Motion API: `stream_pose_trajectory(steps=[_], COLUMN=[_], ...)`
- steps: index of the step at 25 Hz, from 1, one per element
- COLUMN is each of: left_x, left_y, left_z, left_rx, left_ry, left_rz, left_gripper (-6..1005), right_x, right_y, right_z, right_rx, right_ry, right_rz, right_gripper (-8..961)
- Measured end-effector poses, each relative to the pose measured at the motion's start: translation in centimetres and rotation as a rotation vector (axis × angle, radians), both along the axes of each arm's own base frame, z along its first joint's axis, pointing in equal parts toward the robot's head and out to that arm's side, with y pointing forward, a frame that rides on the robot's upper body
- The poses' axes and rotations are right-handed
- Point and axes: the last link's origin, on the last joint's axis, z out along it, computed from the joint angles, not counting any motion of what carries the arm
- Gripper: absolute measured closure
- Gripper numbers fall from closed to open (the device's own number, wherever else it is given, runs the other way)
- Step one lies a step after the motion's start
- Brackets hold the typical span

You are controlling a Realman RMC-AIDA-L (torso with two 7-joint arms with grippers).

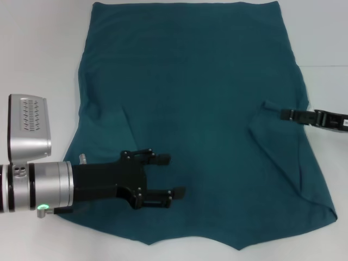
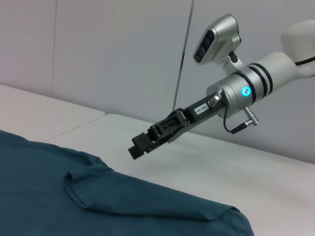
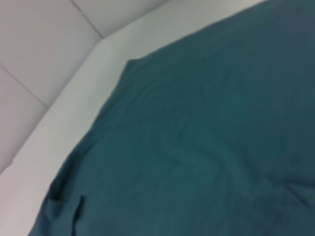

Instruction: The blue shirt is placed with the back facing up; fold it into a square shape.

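shirts: just one, my blue shirt (image 1: 190,109)
grippers: two, my left gripper (image 1: 169,175) and right gripper (image 1: 285,114)
tables: one white table (image 1: 38,49)

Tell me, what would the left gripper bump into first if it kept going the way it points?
Probably just more of the dark teal-blue knit shirt beneath the left gripper; the right gripper sits farther off, likely out of line.

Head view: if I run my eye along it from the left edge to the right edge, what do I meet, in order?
Left arm's silver wrist → left gripper, fingers apart over the blue shirt → a folded-over flap of the shirt's side → right gripper at that flap's edge.
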Motion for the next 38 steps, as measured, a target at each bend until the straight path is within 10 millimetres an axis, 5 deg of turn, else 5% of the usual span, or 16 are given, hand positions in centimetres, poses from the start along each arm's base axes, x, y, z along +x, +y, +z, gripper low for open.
stream_pose_trajectory(steps=[4,10,21,29,38], left_x=[0.0,-0.7,-4.1,-7.1,-9.7], left_y=[0.0,0.7,0.8,0.5,-1.2], left_z=[-0.1,0.2,2.8,5.8,7.0], left_rx=[-0.001,0.009,0.095,0.151,0.156], left_ry=[-0.001,-0.002,-0.035,-0.09,-0.035], left_rz=[0.0,0.117,0.387,0.609,0.728], left_gripper=[143,142,142,141,147], right_x=[1.1,0.9,-1.0,-1.2,-1.6], right_y=[-0.8,-1.6,-3.2,-3.3,-2.8], right_z=[0.4,0.5,-1.6,-2.2,-2.2], right_rx=[0.0,0.012,-0.011,-0.01,0.003], right_ry=[0.013,0.061,0.119,0.127,0.134], right_rz=[-0.044,0.004,0.174,0.172,0.174], right_gripper=[155,48,45,43,43])
